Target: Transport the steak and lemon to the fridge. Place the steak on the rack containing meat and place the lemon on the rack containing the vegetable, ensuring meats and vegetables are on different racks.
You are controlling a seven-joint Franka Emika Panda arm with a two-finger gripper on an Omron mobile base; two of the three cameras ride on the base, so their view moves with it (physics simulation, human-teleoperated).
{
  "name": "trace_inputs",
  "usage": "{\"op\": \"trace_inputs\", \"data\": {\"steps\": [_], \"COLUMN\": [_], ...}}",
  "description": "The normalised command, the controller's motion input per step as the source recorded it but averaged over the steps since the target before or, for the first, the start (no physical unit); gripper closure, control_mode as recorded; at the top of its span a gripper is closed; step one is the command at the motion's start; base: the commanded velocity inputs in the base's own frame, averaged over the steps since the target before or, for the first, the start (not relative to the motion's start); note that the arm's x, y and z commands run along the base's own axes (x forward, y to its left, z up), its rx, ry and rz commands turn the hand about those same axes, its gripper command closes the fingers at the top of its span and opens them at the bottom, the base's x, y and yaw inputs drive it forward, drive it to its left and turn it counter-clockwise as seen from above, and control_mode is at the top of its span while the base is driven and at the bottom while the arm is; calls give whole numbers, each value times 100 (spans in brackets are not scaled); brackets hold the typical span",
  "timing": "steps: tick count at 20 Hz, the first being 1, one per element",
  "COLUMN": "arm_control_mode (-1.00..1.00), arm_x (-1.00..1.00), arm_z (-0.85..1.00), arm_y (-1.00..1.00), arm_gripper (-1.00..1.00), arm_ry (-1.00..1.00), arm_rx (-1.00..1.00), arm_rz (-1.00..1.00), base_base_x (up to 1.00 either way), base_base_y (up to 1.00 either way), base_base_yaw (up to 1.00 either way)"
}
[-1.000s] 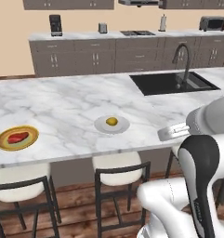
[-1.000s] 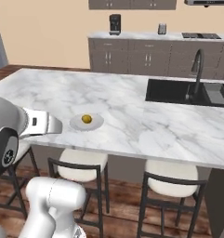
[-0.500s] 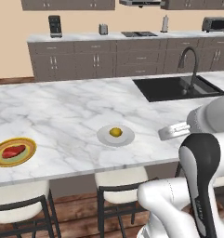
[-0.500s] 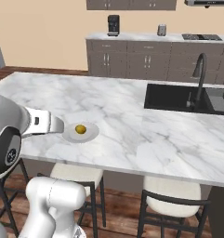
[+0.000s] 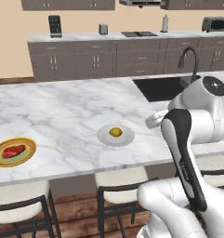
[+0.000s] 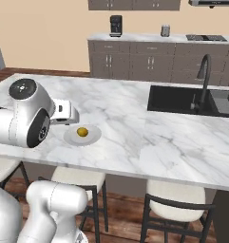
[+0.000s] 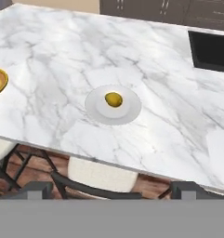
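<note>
The yellow lemon (image 5: 115,132) lies on a small white plate (image 5: 104,138) near the front edge of the marble island. It also shows in the right base view as lemon (image 6: 82,132) and in the hand view as lemon (image 7: 113,99). Far left on the island, the flat red steak (image 5: 13,152) rests on a yellow plate (image 5: 30,145). My gripper (image 7: 113,189) is open, its tips wide apart with nothing between them. It hangs above the island's front edge, short of the lemon. The fridge and its racks are out of view.
A black sink (image 5: 162,88) with a curved faucet (image 5: 190,58) sits at the island's right. Stools (image 5: 120,179) stand under the front edge. Grey cabinets carrying a coffee machine (image 5: 54,25) and toaster oven (image 5: 213,23) line the back wall.
The whole picture shifted as the base drove closer to the island, then settled. Lemon and steak stay on their plates. The gripper stays open.
</note>
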Motion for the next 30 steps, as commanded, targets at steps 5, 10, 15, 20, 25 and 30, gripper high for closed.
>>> {"op": "trace_inputs", "data": {"steps": [5, 10, 15, 20, 25, 30], "arm_control_mode": [-100, -100, -100, -100, -100, -100], "arm_x": [67, 67, 59, 53, 54, 54], "arm_z": [-27, -41, -49, -47, -55, -44], "arm_y": [15, 21, 12, 5, 13, 26], "arm_gripper": [-100, -100, -100, -100, -100, -100], "arm_ry": [12, 25, 12, 0, 0, 0], "arm_rx": [-9, -13, -11, -4, -3, -4], "arm_rz": [18, 21, 14, 5, 0, 0], "base_base_x": [0, 0, 0, 0, 0, 0], "base_base_y": [0, 0, 0, 0, 0, 0], "base_base_yaw": [0, 0, 0, 0, 0, 0]}}
